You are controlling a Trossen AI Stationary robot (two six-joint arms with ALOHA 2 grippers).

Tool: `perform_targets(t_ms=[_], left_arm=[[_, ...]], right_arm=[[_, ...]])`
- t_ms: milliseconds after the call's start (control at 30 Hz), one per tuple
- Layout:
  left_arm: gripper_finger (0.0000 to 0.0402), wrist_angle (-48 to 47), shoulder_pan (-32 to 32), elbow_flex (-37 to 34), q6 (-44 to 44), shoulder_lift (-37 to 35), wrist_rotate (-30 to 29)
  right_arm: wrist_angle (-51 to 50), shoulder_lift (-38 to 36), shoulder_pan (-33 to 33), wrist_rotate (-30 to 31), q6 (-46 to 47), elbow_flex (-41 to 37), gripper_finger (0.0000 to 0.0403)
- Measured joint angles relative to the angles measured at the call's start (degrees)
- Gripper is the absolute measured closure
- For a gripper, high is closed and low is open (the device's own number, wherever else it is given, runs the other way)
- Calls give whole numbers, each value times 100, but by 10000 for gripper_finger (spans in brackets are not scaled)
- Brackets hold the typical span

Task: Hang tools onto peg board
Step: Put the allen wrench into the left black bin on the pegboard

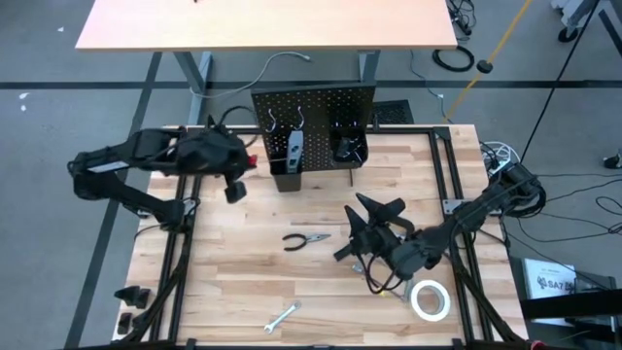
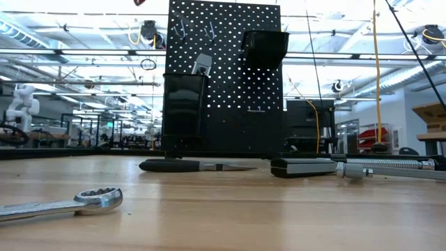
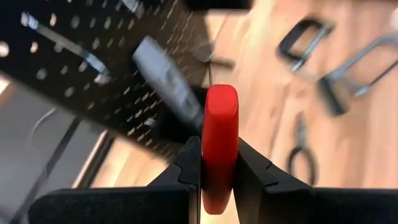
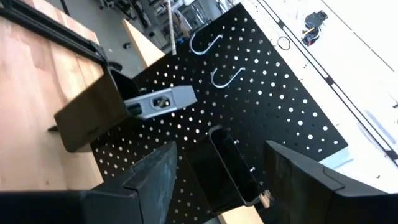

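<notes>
Here the left gripper point(image 3: 219, 180) sits at the frame's bottom centre, clamped on the red-handled screwdriver point(image 3: 219, 146). The right gripper point(image 4: 217, 180), lower centre, has its fingers apart and empty, facing the peg board point(image 4: 273, 118).

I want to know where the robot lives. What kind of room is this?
Probably a big robot lab or workshop. A peg board stands on a wooden table with tools like a wrench. Behind it are long rows of ceiling lights and another robot arm.

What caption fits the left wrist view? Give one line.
Left gripper clamps red-handled screwdriver beside the peg board.
</notes>
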Motion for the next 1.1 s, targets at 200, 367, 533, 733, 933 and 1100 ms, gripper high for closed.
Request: perform_targets(t_ms=[200,367,533,733,933,1100], left_arm=[[354,-695,538,133,230,563,44],[354,-743,910,140,586,931,358],[354,-770,1134,140,821,1146,755],[354,-885,1396,140,831,1310,761],[354,-885,1493,140,971,1345,804],[354,-881,1494,140,976,1345,804]], right_arm=[[-599,0,-170,-8,401,0,172],[-794,2,-362,-23,490,0,172],[-902,2,-523,-26,639,0,172],[-1359,2,-663,-254,1021,0,172],[-1739,4,-792,-808,1378,0,172],[-1735,4,-922,-919,1387,0,172]])
